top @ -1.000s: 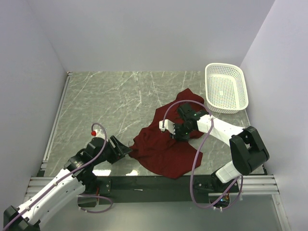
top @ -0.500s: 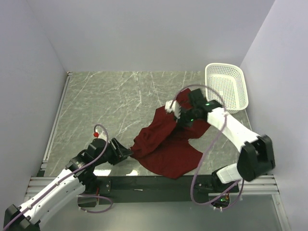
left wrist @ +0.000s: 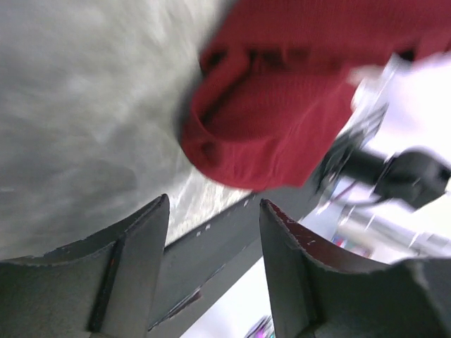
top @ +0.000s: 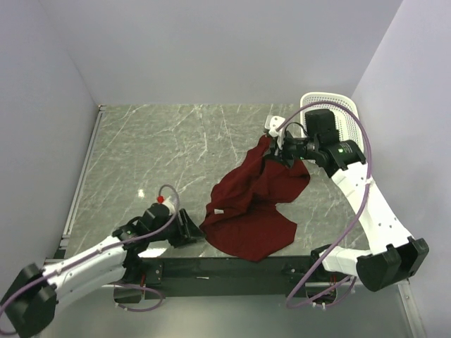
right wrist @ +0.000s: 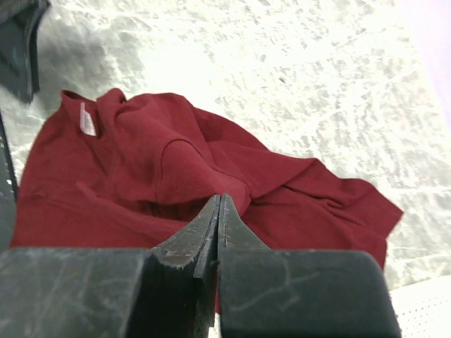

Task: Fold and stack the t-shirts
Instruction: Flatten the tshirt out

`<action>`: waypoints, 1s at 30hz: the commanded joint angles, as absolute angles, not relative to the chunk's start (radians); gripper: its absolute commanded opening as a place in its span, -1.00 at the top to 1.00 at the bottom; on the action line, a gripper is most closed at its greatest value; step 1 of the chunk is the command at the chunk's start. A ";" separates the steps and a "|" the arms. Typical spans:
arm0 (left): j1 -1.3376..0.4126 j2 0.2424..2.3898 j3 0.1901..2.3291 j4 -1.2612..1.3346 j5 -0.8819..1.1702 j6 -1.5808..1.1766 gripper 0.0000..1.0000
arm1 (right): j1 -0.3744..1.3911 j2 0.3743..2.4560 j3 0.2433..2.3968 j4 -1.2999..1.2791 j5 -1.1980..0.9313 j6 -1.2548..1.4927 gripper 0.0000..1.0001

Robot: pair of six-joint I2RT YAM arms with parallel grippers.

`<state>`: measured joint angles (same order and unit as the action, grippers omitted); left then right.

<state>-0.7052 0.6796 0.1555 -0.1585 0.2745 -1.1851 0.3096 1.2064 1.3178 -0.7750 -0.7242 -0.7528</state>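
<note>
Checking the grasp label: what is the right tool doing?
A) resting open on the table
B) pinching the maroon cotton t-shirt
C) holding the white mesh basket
B: the right tool is shut on a fold of the maroon cotton t-shirt, which is drawn up to it.

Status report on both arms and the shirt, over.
Right fingers shut on t-shirt, one end raised. Left fingers open, empty. Basket at far right, not blocking.
</note>
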 commanded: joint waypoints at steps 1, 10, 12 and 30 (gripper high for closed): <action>-0.794 0.789 0.175 0.018 0.313 -1.154 -0.21 | 0.302 1.227 1.370 -0.773 -0.765 -0.687 1.00; -0.877 1.015 0.310 -0.140 0.063 -1.132 -0.18 | 0.287 1.209 1.351 -0.756 -0.781 -0.670 1.00; -0.876 1.055 0.314 -0.066 0.077 -1.137 -0.17 | 0.276 1.204 1.350 -0.756 -0.791 -0.667 1.00; -0.443 1.405 1.129 -0.339 -0.296 -0.593 0.99 | 0.195 1.196 1.508 -0.707 -0.810 -0.585 1.00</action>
